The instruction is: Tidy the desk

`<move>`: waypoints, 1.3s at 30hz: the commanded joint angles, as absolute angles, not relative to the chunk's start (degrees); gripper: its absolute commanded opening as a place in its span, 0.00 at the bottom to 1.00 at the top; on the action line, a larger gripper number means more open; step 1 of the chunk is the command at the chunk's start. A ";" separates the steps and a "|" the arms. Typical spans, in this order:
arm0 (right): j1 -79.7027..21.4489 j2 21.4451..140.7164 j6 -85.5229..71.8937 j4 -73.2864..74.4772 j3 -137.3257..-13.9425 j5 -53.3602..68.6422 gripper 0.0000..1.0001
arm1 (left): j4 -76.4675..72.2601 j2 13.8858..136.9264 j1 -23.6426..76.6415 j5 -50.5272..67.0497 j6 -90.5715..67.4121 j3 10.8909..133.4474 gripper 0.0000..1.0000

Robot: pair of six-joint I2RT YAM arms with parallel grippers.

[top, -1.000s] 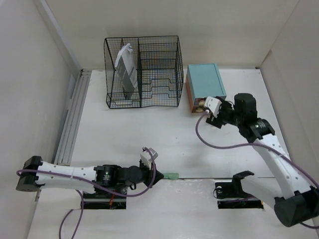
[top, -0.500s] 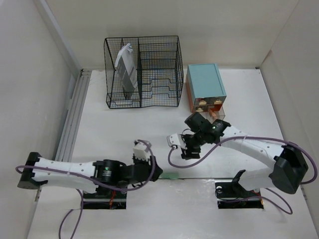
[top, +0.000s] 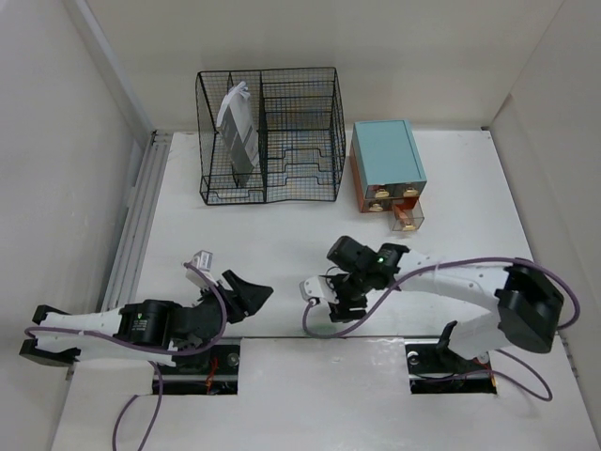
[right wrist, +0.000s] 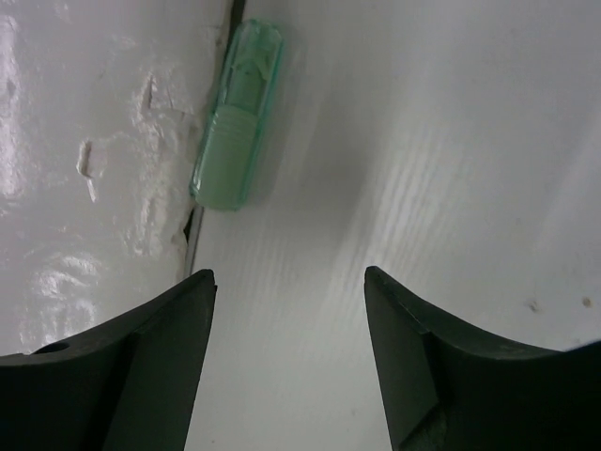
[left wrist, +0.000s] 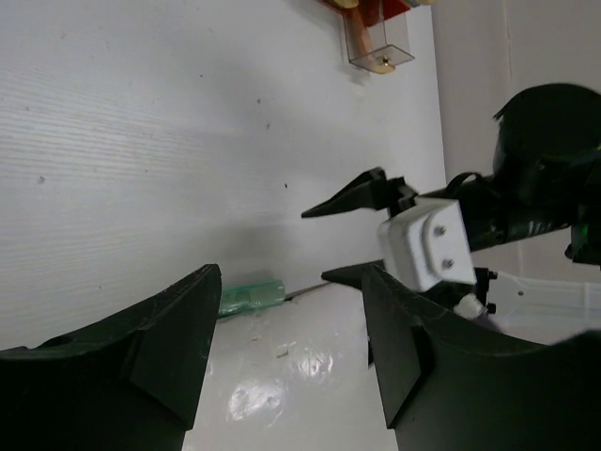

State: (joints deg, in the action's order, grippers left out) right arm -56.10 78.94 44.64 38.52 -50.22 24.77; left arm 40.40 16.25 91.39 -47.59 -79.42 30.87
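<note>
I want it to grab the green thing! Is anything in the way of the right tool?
Nothing visible. The green thing lies bare on the desk, just ahead of the open right tool.

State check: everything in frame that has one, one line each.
left gripper, open, empty
right gripper, open, empty, close to the green plastic piece
green plastic piece, lying loose on the desk
drawer box, one drawer pulled out
wire rack, grey item upright in left compartment
</note>
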 commanded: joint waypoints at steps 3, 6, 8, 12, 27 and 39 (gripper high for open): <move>-62.83 85.07 41.04 35.68 -56.41 22.32 0.69 | 43.77 16.00 91.49 -54.75 -82.62 32.52 0.59; -65.65 88.06 39.82 36.21 -58.35 22.32 0.69 | 44.30 16.52 91.49 -55.28 -82.62 33.04 0.59; -66.96 89.91 39.81 36.74 -59.76 23.63 0.69 | 45.00 16.52 91.49 -56.51 -82.62 33.05 0.59; -68.02 91.05 39.29 37.27 -60.90 25.05 0.69 | 45.53 16.00 91.49 -57.57 -82.62 33.57 0.59; -70.31 97.90 36.22 35.16 -61.44 25.49 0.69 | 63.19 14.77 91.49 -67.41 -104.94 35.95 0.59; -70.31 102.48 32.70 31.99 -60.91 18.11 0.40 | 62.05 14.24 91.49 -66.88 -103.27 35.95 0.60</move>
